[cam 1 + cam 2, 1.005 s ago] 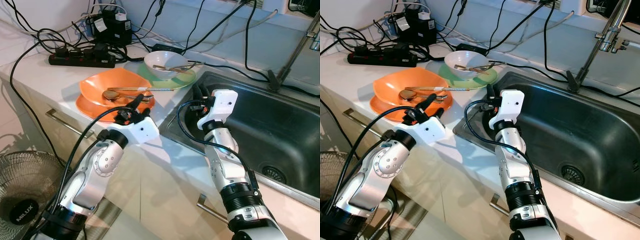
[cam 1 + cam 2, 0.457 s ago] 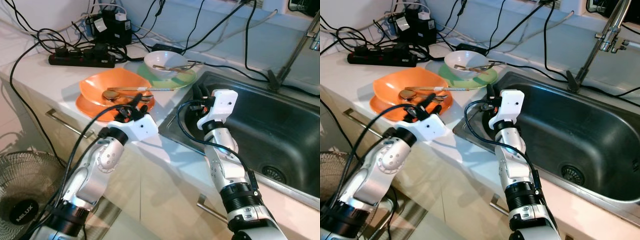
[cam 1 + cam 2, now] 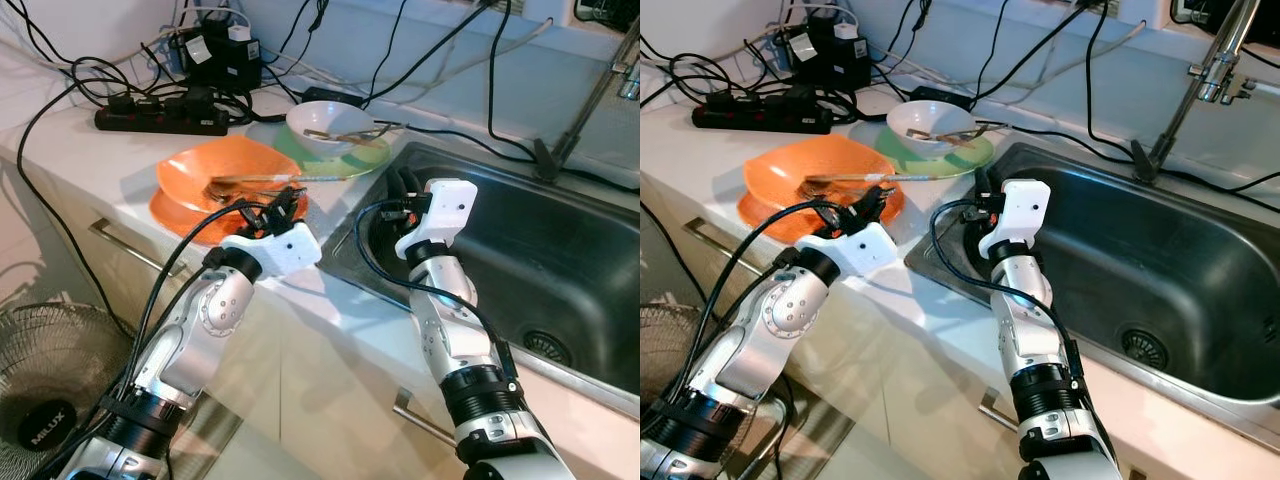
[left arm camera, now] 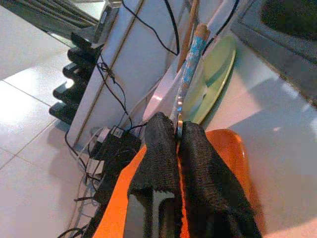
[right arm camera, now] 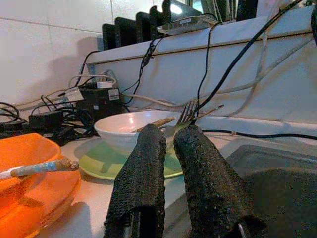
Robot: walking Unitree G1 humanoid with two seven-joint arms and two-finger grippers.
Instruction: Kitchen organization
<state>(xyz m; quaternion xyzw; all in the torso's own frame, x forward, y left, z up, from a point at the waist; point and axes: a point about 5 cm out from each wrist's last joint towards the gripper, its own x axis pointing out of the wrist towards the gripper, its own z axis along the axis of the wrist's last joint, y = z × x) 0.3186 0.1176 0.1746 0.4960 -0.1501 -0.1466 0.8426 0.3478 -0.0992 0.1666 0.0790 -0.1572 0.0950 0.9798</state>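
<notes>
Nearest, the left gripper (image 3: 283, 207) is seen at the orange bowl's (image 3: 190, 172) near rim, its jaws clenched on a patterned-handled utensil (image 4: 189, 64) lying across that bowl. The right gripper (image 3: 403, 183) is held over the sink's (image 3: 560, 240) left edge, jaws nearly closed and empty. Beyond, a white bowl (image 3: 325, 124) with a fork (image 5: 186, 113) is left on the green plate (image 3: 360, 158). Little is judged tidied; the tabletop's far side is crowded with cables (image 3: 150, 95)

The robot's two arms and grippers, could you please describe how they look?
Both arms are silver metal with rounded joints, black collars near the base and white housings at the wrists. Black cables loop along each arm to the wrist. The left gripper and right gripper each have two long black fingers with a rough, woven-looking surface.
</notes>
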